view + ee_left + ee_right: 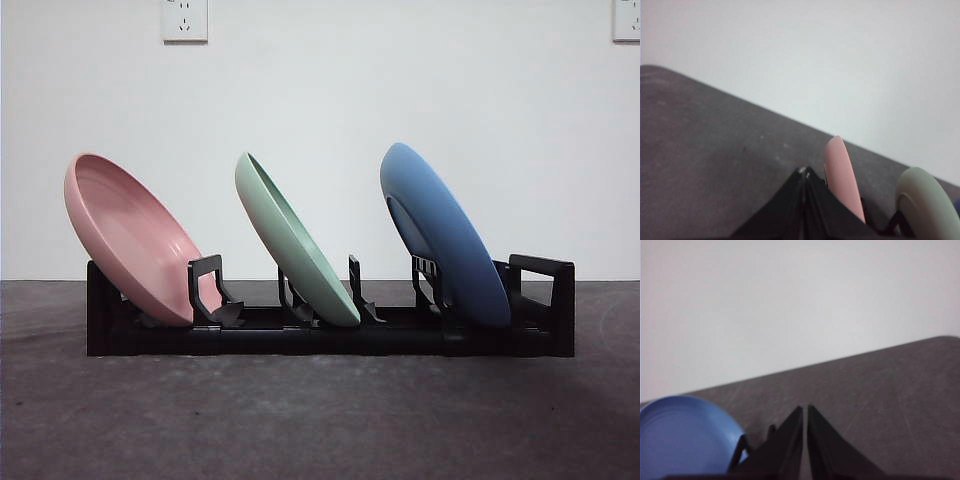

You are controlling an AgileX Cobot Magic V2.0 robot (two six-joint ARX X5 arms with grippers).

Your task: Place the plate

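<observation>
Pink plate (130, 240), green plate (297, 245) and blue plate (443, 235) all lean in the black rack (330, 335) on the bench (320, 420). Left pincer (805, 172) and right pincer (805, 410) are pressed closed, empty; placing looks done, so only retreat remains

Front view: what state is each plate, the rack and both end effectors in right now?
pink plate: in the rack, leaning left
green plate: in the rack, leaning left
blue plate: in the rack, leaning left
black rack: flat on the table, holding three plates
left end effector: shut, empty
right end effector: shut, empty
</observation>
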